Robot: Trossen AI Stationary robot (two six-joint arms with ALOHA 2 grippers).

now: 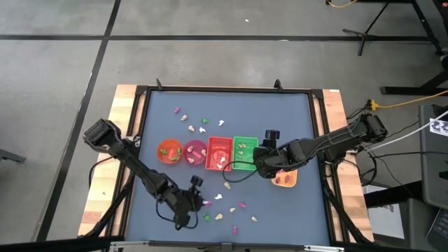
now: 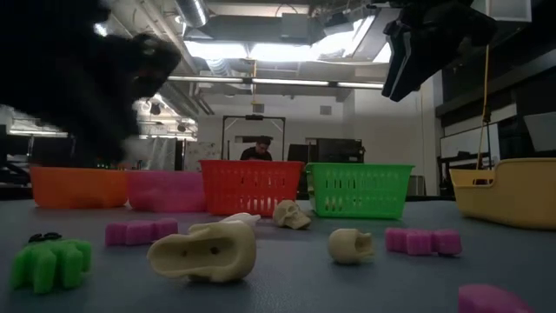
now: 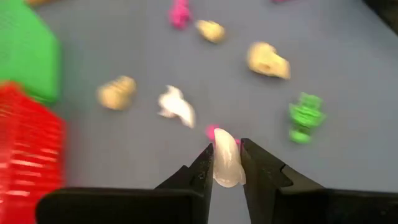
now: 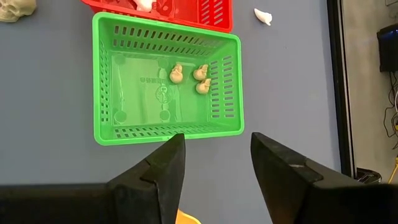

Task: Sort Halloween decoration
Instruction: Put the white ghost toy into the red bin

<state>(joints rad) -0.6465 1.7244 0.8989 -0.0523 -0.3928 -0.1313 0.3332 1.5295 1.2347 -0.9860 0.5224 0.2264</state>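
Here, the left gripper [image 3: 227, 163] pinches a white trinket [image 3: 226, 158] across its narrow waist above the tabletop [image 3: 124, 62]: light, stiff, slick plastic. The right gripper [image 4: 216, 163] hangs with empty, parted jaws over the green basket [image 4: 106, 134].

Three baskets [image 1: 218, 154] (red, green, yellow-orange), two bowls [image 1: 169, 151], three skulls [image 4: 177, 74] inside green

No text, brand or number can be read anywhere in these views. The floor of the green basket [image 4: 166, 78] carries raised moulded lettering and a round emblem, seen from the right wrist, but the characters are too faint to make out. At the far right edge of the high view, a white tag [image 1: 439, 127] shows a dark blocky pattern, not legible.
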